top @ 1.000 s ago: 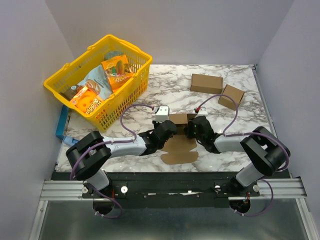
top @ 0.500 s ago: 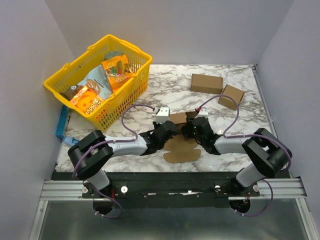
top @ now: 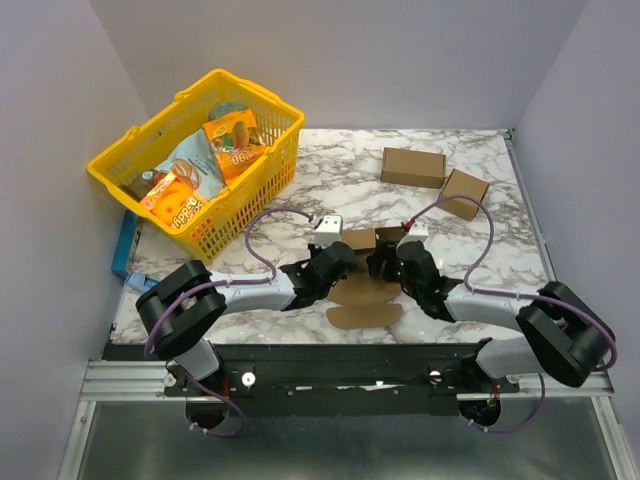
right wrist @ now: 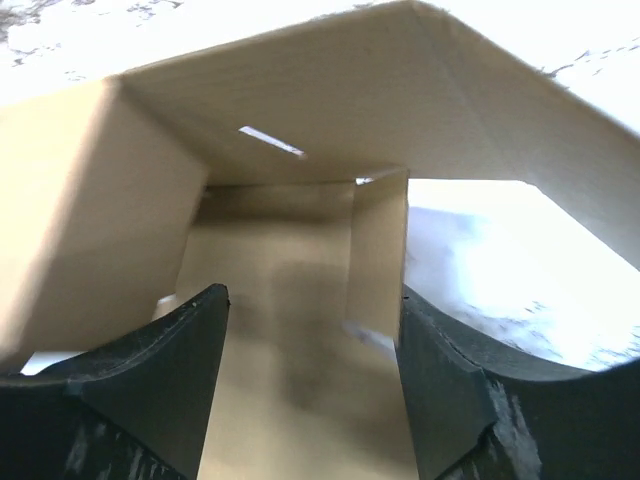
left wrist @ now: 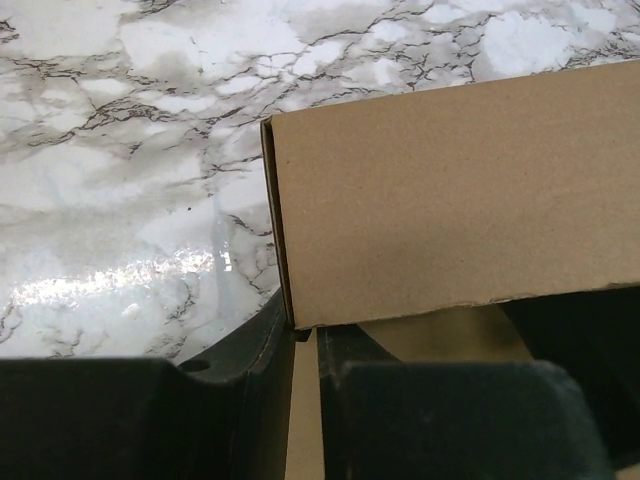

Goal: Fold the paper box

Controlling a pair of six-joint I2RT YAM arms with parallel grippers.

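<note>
Closest to me, both arms reach in low from their bases and meet over the middle of the marble table (top: 335,170), so it's all going on in one tight spot. Right between them, near the front edge, is the paper box (top: 365,310). A rounded flap lies flat on the marble pointing back at the bases, and the part further in is folded up into a wall.

The left gripper (top: 338,262) is on the box's left side. From its wrist cam the two fingers are pinched nearly together with a thin edge of cardboard running between them, so it's clamped on the paper box. Just past the tips a brown panel stands upright with a sharp corner on its left.

The right gripper (top: 384,262) comes in from the other side with its jaws spread wide and the cardboard floor between them. Can't tell if either finger (right wrist: 150,400) touches a wall. It looks into the half-formed box: a wall on the left, a panel leaning over the top, a short flap standing at the back right.

Further back on the right sit the long cuboid (top: 412,167) and the squarish cuboid (top: 463,193), near each other and well apart from the box. Back left is a yellow basket (top: 255,190) full of snack packets (top: 190,165), with something blue (top: 122,245) beside it at the table's left edge
</note>
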